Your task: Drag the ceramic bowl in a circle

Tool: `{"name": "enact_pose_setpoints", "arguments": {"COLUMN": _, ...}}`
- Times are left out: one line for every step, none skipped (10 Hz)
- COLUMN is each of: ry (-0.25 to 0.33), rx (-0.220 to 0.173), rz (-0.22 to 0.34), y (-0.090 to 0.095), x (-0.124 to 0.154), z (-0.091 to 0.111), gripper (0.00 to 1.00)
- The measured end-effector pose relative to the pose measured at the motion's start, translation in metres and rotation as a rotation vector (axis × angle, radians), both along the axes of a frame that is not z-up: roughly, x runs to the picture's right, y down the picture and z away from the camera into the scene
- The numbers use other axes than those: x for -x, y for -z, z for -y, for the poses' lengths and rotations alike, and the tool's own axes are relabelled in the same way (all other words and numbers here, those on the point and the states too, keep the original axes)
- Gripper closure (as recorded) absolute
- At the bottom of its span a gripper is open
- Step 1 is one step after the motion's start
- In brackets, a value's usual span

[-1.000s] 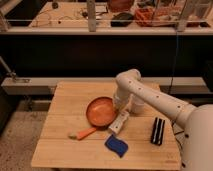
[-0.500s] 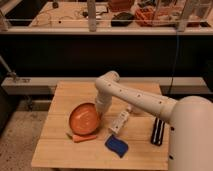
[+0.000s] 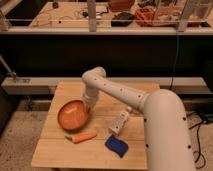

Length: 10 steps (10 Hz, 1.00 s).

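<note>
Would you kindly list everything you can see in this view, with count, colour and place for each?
table: one, light wood, centre of the view
ceramic bowl: one, orange-red, left part of the table
carrot: one, orange, just in front of the bowl
sponge: one, blue, near the table's front edge, right of the carrot
white container: one, white, lying mid-table, right of the bowl
arm: one, white, reaching in from the right across the table
end effector: one, at the bowl's right rim
</note>
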<state>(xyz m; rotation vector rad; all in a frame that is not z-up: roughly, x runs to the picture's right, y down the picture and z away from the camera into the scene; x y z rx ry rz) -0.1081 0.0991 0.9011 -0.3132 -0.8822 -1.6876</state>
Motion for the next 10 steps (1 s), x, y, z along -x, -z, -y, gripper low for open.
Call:
{"name": "enact_pose_setpoints", "arguments": {"ry": -0.032, "rx": 0.011, "rz": -0.014, "y": -0.019, "x": -0.002, "z": 0.018, "gripper": 1.0}}
{"name": "enact_pose_setpoints", "arguments": {"ry": -0.062, "rx": 0.02, "rz": -0.03, "y": -0.035, "x": -0.006, "z": 0.032, "gripper": 1.0}}
{"name": "enact_pose_setpoints", "arguments": {"ry": -0.092, "rx": 0.027, "rz": -0.045, "y": -0.047, "x": -0.01, "z": 0.042, "gripper": 1.0}}
{"name": "enact_pose_setpoints", "arguments": {"ry": -0.146, "rx": 0.043, "rz": -0.082, "y": -0.066, "x": -0.023, "z": 0.058, "gripper": 1.0}}
{"name": "enact_pose_setpoints", "arguments": {"ry": -0.185, "rx": 0.05, "rz": -0.115, "y": -0.078, "x": -0.041, "z": 0.068, "gripper": 1.0}}
{"name": "enact_pose_setpoints", "arguments": {"ry": -0.208, "rx": 0.054, "rz": -0.138, "y": -0.084, "x": -0.056, "z": 0.074, "gripper": 1.0}}
{"name": "enact_pose_setpoints", "arguments": {"ry": -0.23, "rx": 0.053, "rz": -0.164, "y": -0.088, "x": -0.075, "z": 0.077, "gripper": 1.0}}
{"name": "enact_pose_setpoints", "arguments": {"ry": -0.261, "rx": 0.051, "rz": -0.197, "y": -0.089, "x": -0.1, "z": 0.079, "gripper": 1.0}}
{"name": "enact_pose_setpoints", "arguments": {"ry": -0.286, "rx": 0.052, "rz": -0.228, "y": -0.086, "x": -0.125, "z": 0.078, "gripper": 1.0}}
{"name": "enact_pose_setpoints", "arguments": {"ry": -0.311, "rx": 0.048, "rz": -0.251, "y": -0.083, "x": -0.149, "z": 0.077, "gripper": 1.0}}
